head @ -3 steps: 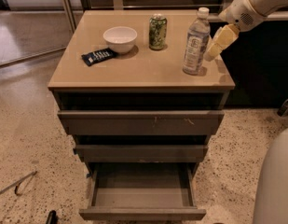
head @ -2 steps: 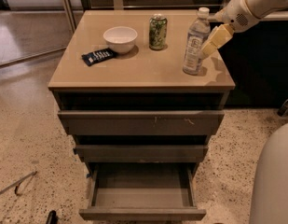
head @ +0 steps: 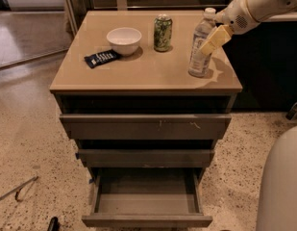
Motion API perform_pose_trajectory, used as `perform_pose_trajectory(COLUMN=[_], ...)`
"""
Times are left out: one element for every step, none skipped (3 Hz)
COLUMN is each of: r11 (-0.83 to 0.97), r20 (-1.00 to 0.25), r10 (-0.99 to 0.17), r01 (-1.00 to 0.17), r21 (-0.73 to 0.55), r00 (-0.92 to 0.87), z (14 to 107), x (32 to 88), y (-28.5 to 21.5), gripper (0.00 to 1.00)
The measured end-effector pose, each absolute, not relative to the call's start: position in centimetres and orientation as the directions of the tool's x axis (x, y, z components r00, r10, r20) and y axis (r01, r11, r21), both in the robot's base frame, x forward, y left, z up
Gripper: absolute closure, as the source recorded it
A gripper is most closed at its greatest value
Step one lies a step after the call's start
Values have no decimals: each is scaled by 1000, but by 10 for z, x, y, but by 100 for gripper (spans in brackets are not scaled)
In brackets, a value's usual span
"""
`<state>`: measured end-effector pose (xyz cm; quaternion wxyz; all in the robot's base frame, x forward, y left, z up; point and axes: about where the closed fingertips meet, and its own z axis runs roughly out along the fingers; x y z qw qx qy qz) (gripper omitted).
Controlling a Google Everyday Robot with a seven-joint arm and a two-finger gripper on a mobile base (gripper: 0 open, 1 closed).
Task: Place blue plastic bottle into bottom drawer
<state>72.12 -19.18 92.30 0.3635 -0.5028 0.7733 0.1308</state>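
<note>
1. One blue plastic bottle (head: 198, 64) stands upright near the right edge of the tan cabinet top (head: 148, 71), its white cap on.
2. The gripper (head: 206, 47) reaches in from the upper right and overlaps the bottle's upper half. It is apart, not clamped on the bottle.
3. The bottom drawer (head: 147, 220) is pulled well out, farther than the two shallower drawers above it.
4. Left of the bottle stand a green can (head: 162, 32) and a white bowl (head: 124, 40), with a dark packet (head: 102, 58) lying farthest left.
</note>
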Motion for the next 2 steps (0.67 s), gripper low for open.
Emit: perform_pose_trajectory(r11=[462,462], r20=[-716,-716], r10=[-660,-660], r01=[-874,-875], r21=[-147,-147], r00=[-228,-228], z=[920,920], x=[726,726], y=[-179,-179], gripper=[0,27])
